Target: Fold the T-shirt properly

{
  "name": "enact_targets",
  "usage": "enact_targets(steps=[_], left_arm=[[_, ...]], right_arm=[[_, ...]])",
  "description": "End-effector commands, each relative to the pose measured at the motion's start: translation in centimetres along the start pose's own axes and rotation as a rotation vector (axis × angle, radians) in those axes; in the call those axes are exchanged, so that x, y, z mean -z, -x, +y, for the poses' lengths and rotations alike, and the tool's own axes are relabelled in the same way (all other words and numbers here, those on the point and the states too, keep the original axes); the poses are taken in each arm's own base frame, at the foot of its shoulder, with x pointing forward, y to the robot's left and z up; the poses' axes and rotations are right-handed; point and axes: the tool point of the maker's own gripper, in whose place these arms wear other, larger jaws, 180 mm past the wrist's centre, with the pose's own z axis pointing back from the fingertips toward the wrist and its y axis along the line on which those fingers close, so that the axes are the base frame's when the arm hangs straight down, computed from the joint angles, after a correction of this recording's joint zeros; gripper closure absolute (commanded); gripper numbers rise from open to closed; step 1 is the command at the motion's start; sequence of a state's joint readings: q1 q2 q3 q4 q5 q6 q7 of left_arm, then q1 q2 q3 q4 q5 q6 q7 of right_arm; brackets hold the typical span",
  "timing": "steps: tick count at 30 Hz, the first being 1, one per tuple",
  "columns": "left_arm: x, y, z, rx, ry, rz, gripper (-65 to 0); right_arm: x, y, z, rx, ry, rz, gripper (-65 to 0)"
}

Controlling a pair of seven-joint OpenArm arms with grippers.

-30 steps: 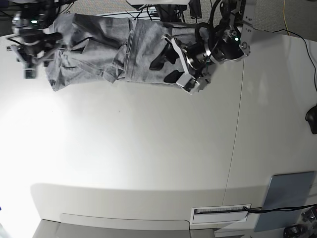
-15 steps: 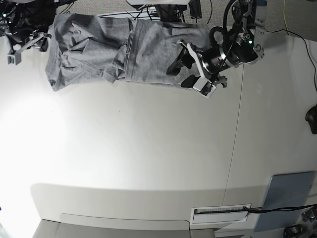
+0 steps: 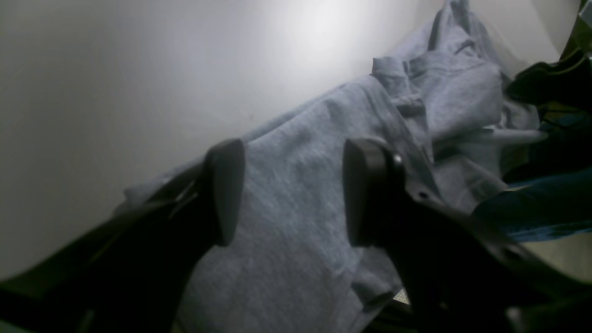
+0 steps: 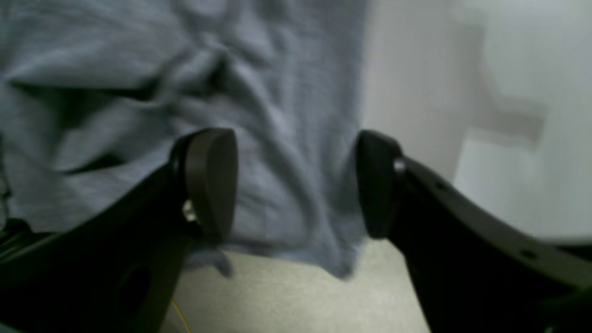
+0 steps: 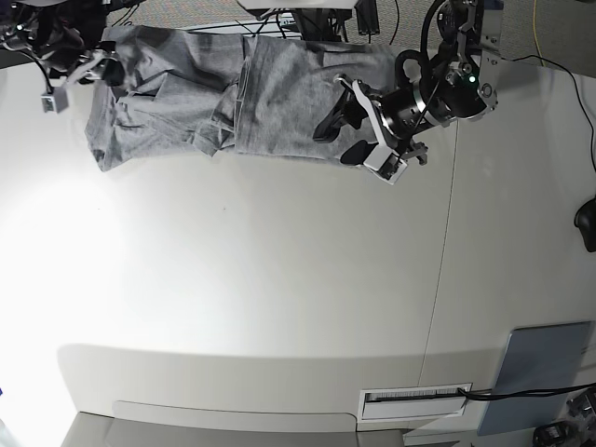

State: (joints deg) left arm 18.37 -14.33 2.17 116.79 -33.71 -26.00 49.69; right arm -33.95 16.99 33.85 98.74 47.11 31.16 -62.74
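The grey T-shirt [image 5: 233, 93] lies crumpled in a long strip along the table's far edge, with loose folds in its left half. My left gripper [image 5: 349, 133] hovers open over the shirt's right end. In the left wrist view its fingers [image 3: 226, 189] straddle flat grey cloth [image 3: 296, 152] without pinching it. My right gripper [image 5: 79, 82] is open at the shirt's far left corner. In the right wrist view, the gripper [image 4: 296, 185] spreads over wrinkled cloth [image 4: 138, 69] whose edge hangs past the table rim.
White table [image 5: 279, 279] with a seam [image 5: 442, 279] running front to back. A grey pad [image 5: 545, 372] and a labelled slot [image 5: 414, 400] sit at the front right. A black object [image 5: 587, 223] is at the right edge. Cables and stands crowd behind the shirt.
My right gripper opened wide, then shifted right onto the shirt's left corner. My left gripper slid right along the shirt's end, staying open, then held still.
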Motion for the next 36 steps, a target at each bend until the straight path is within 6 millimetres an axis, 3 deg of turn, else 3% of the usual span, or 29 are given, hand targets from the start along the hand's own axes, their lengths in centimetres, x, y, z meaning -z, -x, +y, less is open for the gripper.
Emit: enact_targets(steps=[1,19,28,32,36], left_arm=[[-0.3,-1.3,-0.4,0.015,0.015,-0.045,-34.6],[-0.3,-1.2,-0.4,0.015,0.014,-0.044,-34.6],[-0.3,-0.9,-0.4,0.015,0.008,-0.034,-34.6],[-0.3,-0.6,0.4,0.014,-0.032,-0.017,-34.6],[-0.3,-0.4,0.5,0.022,-0.042,-0.010,-34.6]], right_arm=[[0.0,0.1,0.3,-0.018,-0.008,0.016,-39.2],[2.2,0.8,2.7,-0.058,-0.039,0.035,-38.5],[2.8,0.7,2.9,-0.060,-0.007,-0.015,-1.1],[2.6,-0.2,1.7,-0.096,0.052,-0.057,0.0],[0.8,-2.6,-1.8,-0.083,0.179,-0.142,0.0]])
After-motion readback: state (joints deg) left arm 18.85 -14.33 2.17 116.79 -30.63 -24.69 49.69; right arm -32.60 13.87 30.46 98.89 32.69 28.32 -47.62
